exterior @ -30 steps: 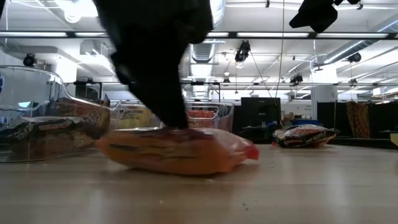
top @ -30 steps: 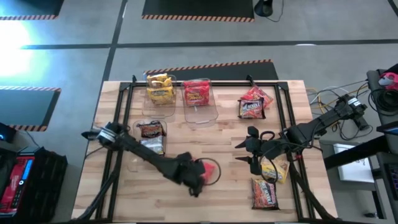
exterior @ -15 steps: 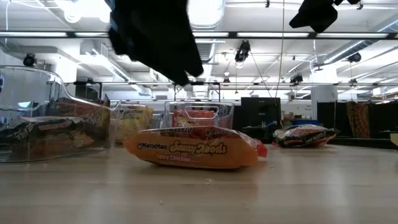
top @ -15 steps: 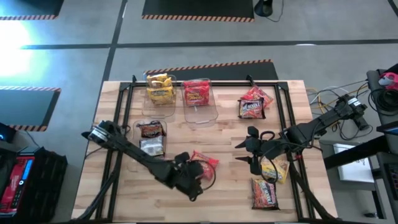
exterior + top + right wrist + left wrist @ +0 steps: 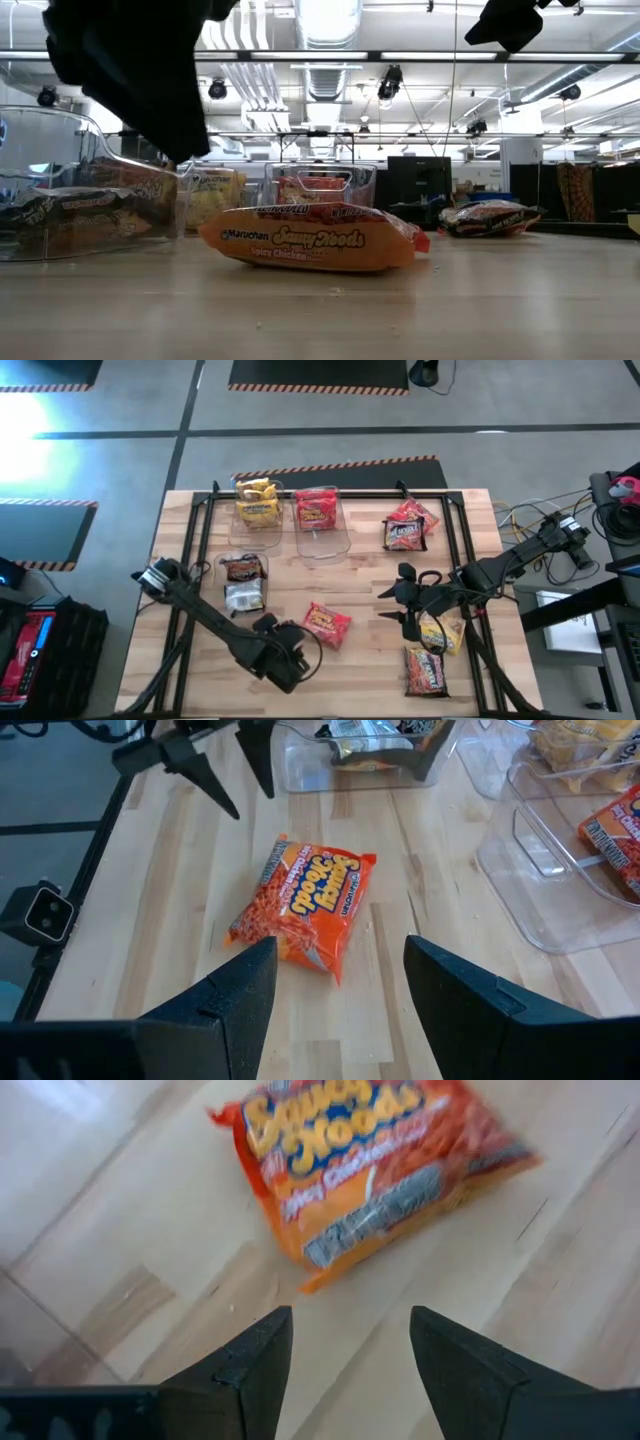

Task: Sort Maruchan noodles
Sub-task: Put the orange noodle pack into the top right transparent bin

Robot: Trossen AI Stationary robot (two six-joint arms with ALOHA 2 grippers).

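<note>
Left tool open, empty; orange packet flat, diagonal.

An orange packet lies flat on the table at centre. A dark arm hangs at 10 o'clock, clear of it. Clear bins holding packets stand at 9 o'clock. Another packet lies at 3 o'clock.
</note>
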